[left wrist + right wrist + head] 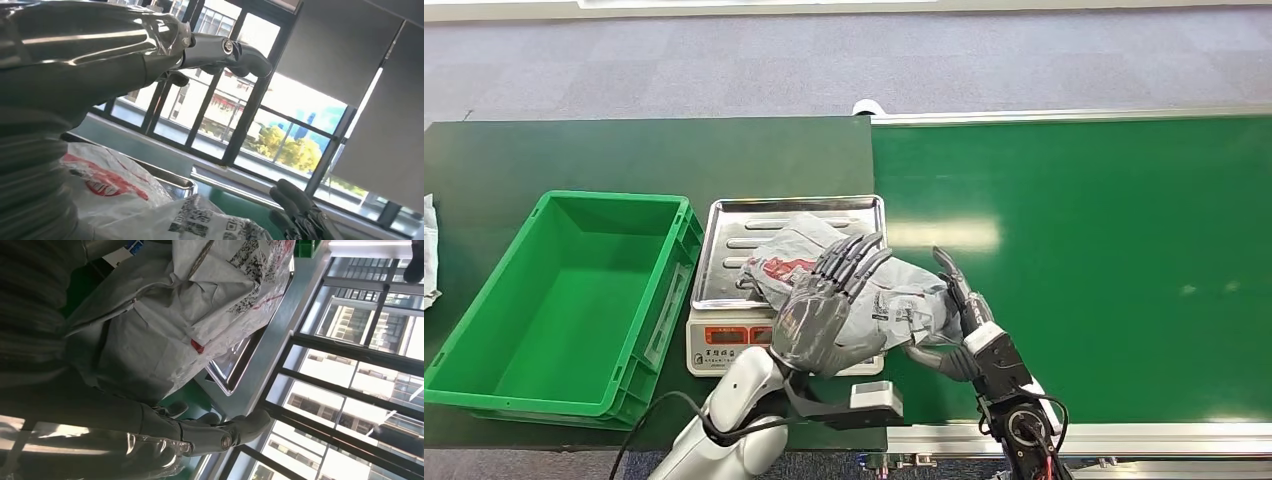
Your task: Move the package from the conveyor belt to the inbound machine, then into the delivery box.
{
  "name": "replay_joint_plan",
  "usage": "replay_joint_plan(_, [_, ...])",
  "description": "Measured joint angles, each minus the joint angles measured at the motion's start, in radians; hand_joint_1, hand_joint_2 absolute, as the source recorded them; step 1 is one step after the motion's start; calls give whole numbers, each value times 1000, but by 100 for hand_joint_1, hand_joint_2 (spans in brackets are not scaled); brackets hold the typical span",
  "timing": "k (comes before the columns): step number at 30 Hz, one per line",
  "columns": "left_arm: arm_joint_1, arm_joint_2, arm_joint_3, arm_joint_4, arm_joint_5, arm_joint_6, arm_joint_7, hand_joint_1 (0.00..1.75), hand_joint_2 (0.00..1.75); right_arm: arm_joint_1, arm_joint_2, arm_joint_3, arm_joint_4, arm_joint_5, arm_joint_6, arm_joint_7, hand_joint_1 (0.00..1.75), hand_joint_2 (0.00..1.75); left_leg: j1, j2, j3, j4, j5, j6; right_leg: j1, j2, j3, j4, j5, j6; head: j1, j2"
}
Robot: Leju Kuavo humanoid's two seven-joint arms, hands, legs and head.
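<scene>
The package [902, 300], a crumpled grey plastic bag with red print and printed codes, lies on the steel tray [734, 235] of the inbound machine [724, 340], its right end hanging over onto the conveyor belt [1104, 250]. My left hand [829, 305] is tilted up over it with fingers stretched out. My right hand [964, 305] stands against the bag's right end, fingers pointing away from me. In the left wrist view the bag [120, 195] lies under the hand and the thumb [225, 50] sticks out free. In the right wrist view the bag [150, 330] lies against the palm, thumb [220, 432] free.
An empty green delivery box [574, 290] stands directly left of the machine on the dark green table. A white object [429, 255] shows at the table's left edge. The belt stretches wide to the right, with a metal rail [1124, 435] along its near side.
</scene>
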Motion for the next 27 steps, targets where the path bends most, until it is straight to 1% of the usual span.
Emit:
replay_joint_plan(3, [-56, -20, -38, 60, -65, -49, 81, 0, 175, 6, 9, 0, -4, 10, 1, 5, 0, 175, 0, 0, 0, 0, 0, 0, 0, 0, 0, 0, 0, 0, 0, 0])
replay_joint_plan(6, [-115, -41, -61, 131, -89, -133, 140, 0, 175, 8, 13, -1, -6, 20, 4, 9, 0, 175, 0, 0, 0, 0, 0, 0, 0, 0, 0, 0, 0, 0, 0, 0])
replay_joint_plan(9, [-164, -62, -77, 208, -94, -237, 179, 0, 175, 8, 19, -1, -8, 27, 10, 13, 0, 175, 0, 0, 0, 0, 0, 0, 0, 0, 0, 0, 0, 0, 0, 0])
replay_joint_plan(11, [-188, -76, -86, 260, -93, -280, 191, 0, 175, 9, 21, -4, -9, 31, 12, 18, 0, 175, 0, 0, 0, 0, 0, 0, 0, 0, 0, 0, 0, 0, 0, 0])
replay_joint_plan(16, [-234, -100, -97, 347, -90, -301, 197, 0, 175, 14, 22, -22, -8, 34, 12, 28, 0, 175, 0, 0, -1, 0, 0, 0, 0, 0, 0, 0, 0, 0, 0, 0])
replay_joint_plan(24, [-257, -113, -106, 394, -88, -304, 197, 0, 175, 20, 22, -34, -8, 34, 12, 32, 0, 175, 0, 0, -1, 0, 0, 0, 0, 0, 0, 0, 0, 0, 0, 0])
replay_joint_plan(25, [-259, -114, -107, 399, -85, -307, 198, 11, 175, 21, 22, -35, -8, 35, 12, 33, 0, 175, 0, 0, -1, 0, 0, 0, 0, 0, 0, 0, 0, 0, 0, 0])
replay_joint_plan(26, [-261, -114, -107, 403, -80, -310, 198, 45, 175, 22, 22, -36, -8, 36, 12, 34, 0, 175, 0, 0, -1, 0, 0, 0, 0, 0, 0, 0, 0, 0, 0, 0])
replay_joint_plan(27, [-262, -115, -108, 408, -75, -312, 198, 85, 175, 22, 22, -36, -7, 37, 12, 34, 0, 175, 0, 0, -1, 0, 0, 0, 0, 0, 0, 0, 0, 0, 0, 0])
